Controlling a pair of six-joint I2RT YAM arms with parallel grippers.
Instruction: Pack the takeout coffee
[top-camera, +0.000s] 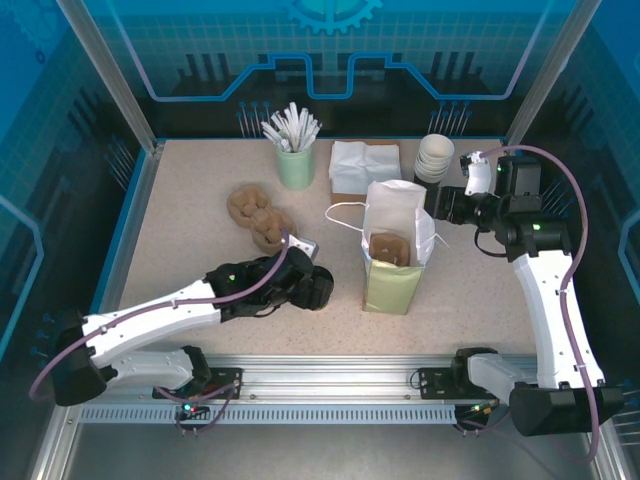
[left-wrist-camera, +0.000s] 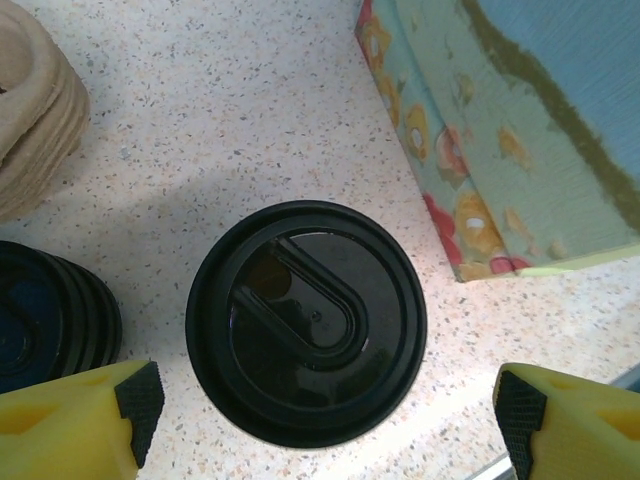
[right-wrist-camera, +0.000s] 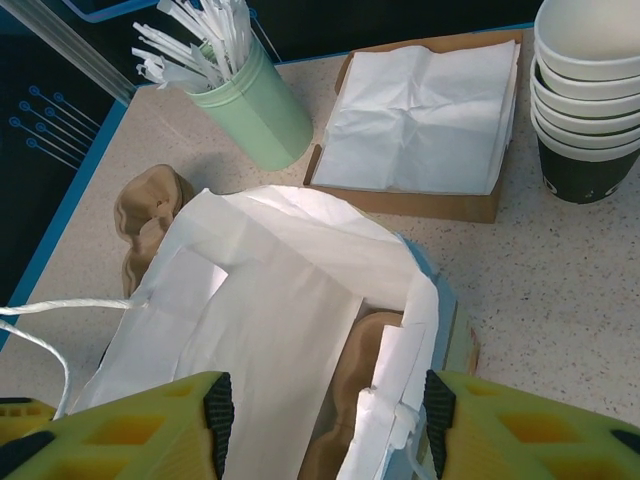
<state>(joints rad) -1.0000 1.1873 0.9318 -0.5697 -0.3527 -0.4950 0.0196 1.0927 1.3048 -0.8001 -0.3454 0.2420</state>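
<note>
Dark ribbed stack (left-wrist-camera: 55, 315) cut off at left, unclear what. Left tool (left-wrist-camera: 330, 400) wide, straddling takeout coffee (left-wrist-camera: 306, 322) on bench (left-wrist-camera: 200, 130), no contact; cup sides hidden under lid. Right tool (right-wrist-camera: 327, 415) half-spread over paper bag (right-wrist-camera: 280, 300) rim, cannot tell if gripping.

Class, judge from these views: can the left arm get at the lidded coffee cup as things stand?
Probably yes: its open fingers flank the cup, nothing between; the bag and black stack stand aside.
</note>
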